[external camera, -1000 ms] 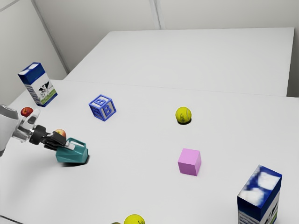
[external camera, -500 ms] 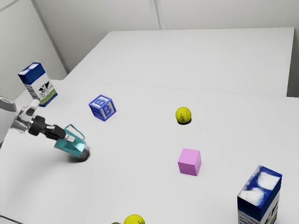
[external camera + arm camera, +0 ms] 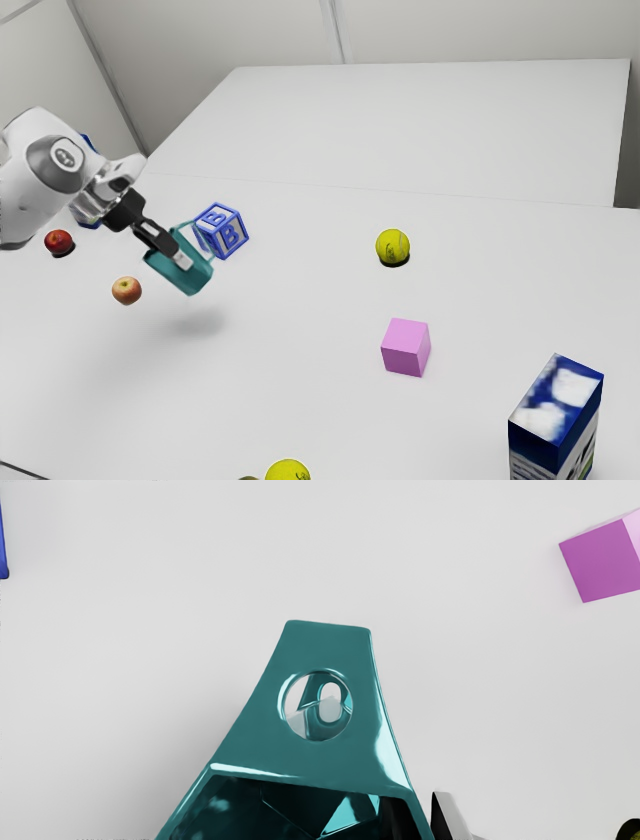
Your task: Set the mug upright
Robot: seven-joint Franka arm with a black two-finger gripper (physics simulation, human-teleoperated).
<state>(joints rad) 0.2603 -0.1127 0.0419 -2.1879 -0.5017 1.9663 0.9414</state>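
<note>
The bench (image 3: pixel 300 410) spreads under everything, and the arm (image 3: pixel 45 180) reaches over it from the exterior view's left. A milk carton (image 3: pixel 555 420) stands at the exterior view's near right. The mug (image 3: pixel 196 281) is in the air, its shadow on the bench apart beneath it. The fingers (image 3: pixel 158 238) are closed on its wall, one inside the mouth and one outside.

What matters now is its long axis: it slants, mouth up toward the hand, base pointing away from the fingers and down toward the exterior view's right. I judge the lift made and the righting unfinished; the hand should turn until the base faces straight down, then lower. A wall pinch could let the mug swivel, or set it on its base edge and tip it. The paler apple (image 3: pixel 126 290) lies near the shadow, best avoided.
</note>
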